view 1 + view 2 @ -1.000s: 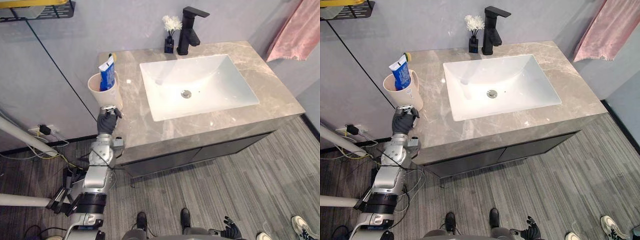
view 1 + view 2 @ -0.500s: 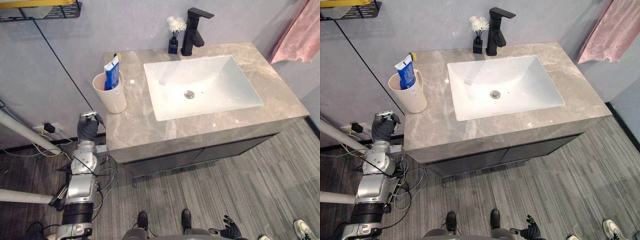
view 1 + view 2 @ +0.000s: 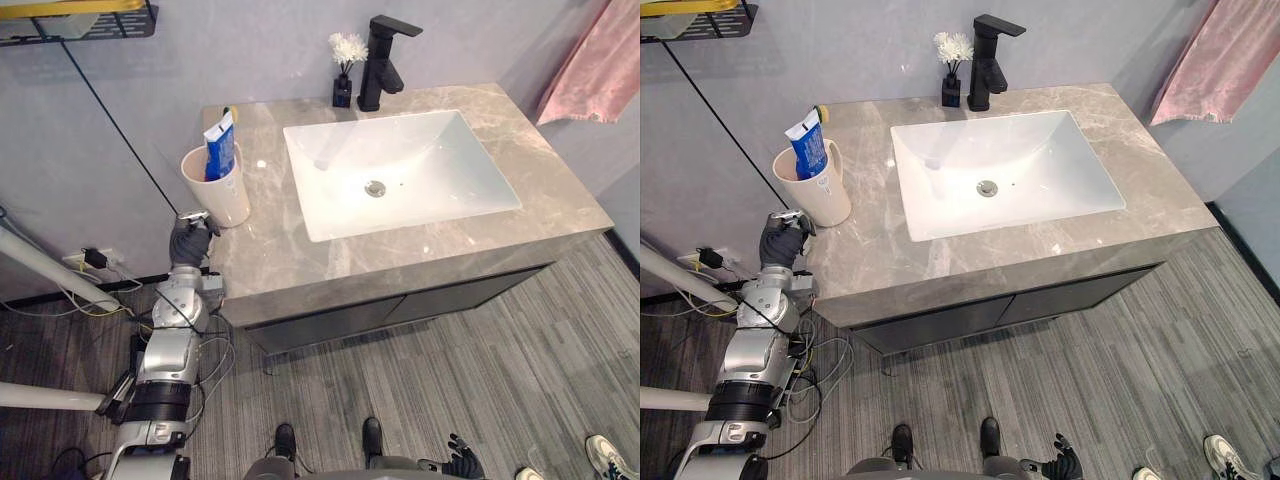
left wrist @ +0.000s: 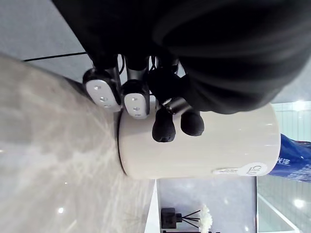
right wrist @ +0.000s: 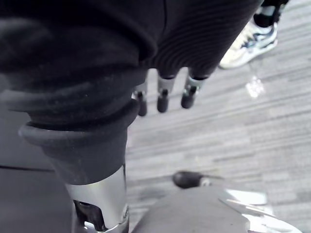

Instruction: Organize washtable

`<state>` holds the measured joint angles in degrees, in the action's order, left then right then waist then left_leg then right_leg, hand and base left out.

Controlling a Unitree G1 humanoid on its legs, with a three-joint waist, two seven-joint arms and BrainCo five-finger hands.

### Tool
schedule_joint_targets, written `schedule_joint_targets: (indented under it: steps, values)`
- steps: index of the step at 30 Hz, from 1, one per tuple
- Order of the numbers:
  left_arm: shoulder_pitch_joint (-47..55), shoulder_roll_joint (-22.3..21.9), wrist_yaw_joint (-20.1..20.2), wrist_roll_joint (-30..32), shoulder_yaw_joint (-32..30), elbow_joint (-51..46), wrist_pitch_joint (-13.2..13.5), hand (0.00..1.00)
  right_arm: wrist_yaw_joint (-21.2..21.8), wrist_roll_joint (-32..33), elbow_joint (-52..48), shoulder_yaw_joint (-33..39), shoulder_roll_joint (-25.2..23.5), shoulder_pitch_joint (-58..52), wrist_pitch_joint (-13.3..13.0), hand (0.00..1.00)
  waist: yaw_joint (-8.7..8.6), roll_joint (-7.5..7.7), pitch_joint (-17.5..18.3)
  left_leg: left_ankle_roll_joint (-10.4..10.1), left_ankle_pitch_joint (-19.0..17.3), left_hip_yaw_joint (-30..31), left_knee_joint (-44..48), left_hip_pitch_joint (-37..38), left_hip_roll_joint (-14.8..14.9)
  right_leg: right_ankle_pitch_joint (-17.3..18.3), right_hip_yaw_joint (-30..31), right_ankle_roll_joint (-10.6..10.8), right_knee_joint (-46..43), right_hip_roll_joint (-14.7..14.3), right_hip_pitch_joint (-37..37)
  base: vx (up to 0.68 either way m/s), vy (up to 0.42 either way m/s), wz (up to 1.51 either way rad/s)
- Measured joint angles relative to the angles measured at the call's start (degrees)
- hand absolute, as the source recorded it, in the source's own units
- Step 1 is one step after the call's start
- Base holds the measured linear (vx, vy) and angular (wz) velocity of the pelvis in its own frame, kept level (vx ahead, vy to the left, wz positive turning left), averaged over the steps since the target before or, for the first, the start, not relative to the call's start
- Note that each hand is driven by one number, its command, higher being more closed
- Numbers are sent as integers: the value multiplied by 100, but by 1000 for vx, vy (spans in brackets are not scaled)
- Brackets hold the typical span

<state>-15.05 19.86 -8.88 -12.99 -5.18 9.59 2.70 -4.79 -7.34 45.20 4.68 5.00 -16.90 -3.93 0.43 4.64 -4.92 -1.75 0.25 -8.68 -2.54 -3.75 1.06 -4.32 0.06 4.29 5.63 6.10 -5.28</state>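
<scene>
A cream cup point(image 3: 222, 188) holding a toothpaste tube point(image 3: 218, 150) stands upright at the countertop's point(image 3: 300, 262) left edge. The left hand point(image 3: 188, 240) is close against its base; it does not grip the cup. The right hand point(image 5: 163, 94) hangs loose and empty. Tidying looks nearly done.

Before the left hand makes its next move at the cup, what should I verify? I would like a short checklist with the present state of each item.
1. The cream cup stands upright on the countertop: ok.
2. The toothpaste tube stands inside the cup: ok.
3. The left hand is beside the cup's base: ok.
4. The left hand grips the cup: no.
5. Margin to the countertop's left edge: not ok; the cup stands very near it, so a push may tip it off.
6. The right hand hangs low over the floor, out of the way: ok.
</scene>
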Motion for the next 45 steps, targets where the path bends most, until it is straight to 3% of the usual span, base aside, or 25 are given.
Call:
schedule_joint_targets:
  steps: [10,18,26,31,35,45]
  values:
    - [-551,325,-7,-283,287,366,31,100,-8,3,-36,-8,1,0,-12,0,7,132,-202,-31,-20,-12,52,-20,1,-31,11,0,15,2,-5,0,0,0]
    - [-910,336,7,-426,589,445,165,100,-22,4,-157,-13,6,11,-28,0,-122,126,-364,-29,-22,-21,58,-20,1,-34,15,0,0,2,-7,0,0,0]
    - [-1154,333,7,-433,737,444,224,100,-50,6,-178,-13,41,32,-123,0,-130,122,-630,-32,-82,-123,170,-19,11,-73,120,-1,0,-1,-10,-7,-1,-6]
    - [-1772,455,-12,-320,817,861,187,100,-49,4,-291,-35,79,30,-126,0,-104,158,-830,-36,-159,-150,316,-76,25,-89,156,8,-1,1,-13,-27,-4,-4]
    - [-2403,716,-136,29,804,1308,115,100,-57,6,-384,-128,125,31,-152,0,-191,209,-1027,-3,-213,-178,503,-187,57,-125,180,-6,-3,-13,-49,-24,-8,-6]
    - [-2333,780,-117,239,729,1339,90,100,-52,6,-277,-131,224,24,-134,0,-242,119,-1096,3,-248,-62,588,-198,88,-166,77,-67,-4,-45,-20,-18,-8,-3]
